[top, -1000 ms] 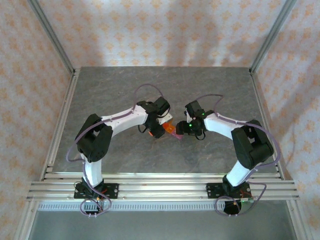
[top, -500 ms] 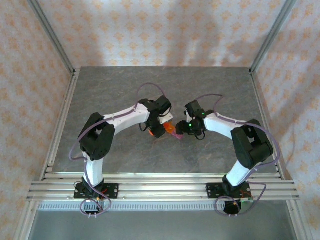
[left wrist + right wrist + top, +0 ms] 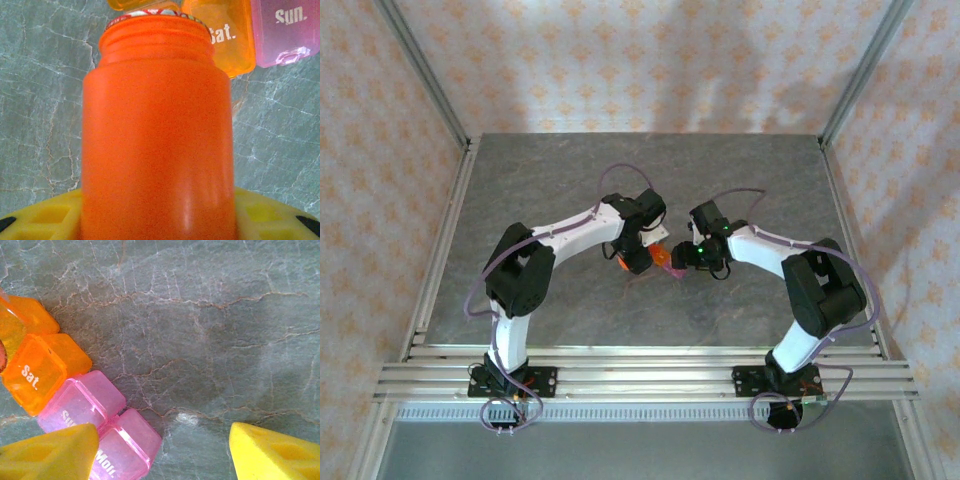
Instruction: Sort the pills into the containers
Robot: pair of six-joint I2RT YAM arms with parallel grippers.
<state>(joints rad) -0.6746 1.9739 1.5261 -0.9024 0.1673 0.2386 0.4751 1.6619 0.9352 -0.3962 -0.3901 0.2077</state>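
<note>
The orange box (image 3: 226,42) marked Sat. and the pink box (image 3: 285,30) marked Sun. lie side by side, touching, on the grey counter (image 3: 210,315) between the two hands. The left hand (image 3: 635,256) grips an orange bottle (image 3: 157,140) whose mouth is just beside the orange box. The right hand (image 3: 160,452) is spread wide, right by the pink box.

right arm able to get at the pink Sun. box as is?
Likely yes. The right gripper hangs open beside the Sun. box, one of its fingers at the box's edge, the pink Mon. box partly between the fingers. The bottle is over by the orange Sat. box, clear of it.
</note>
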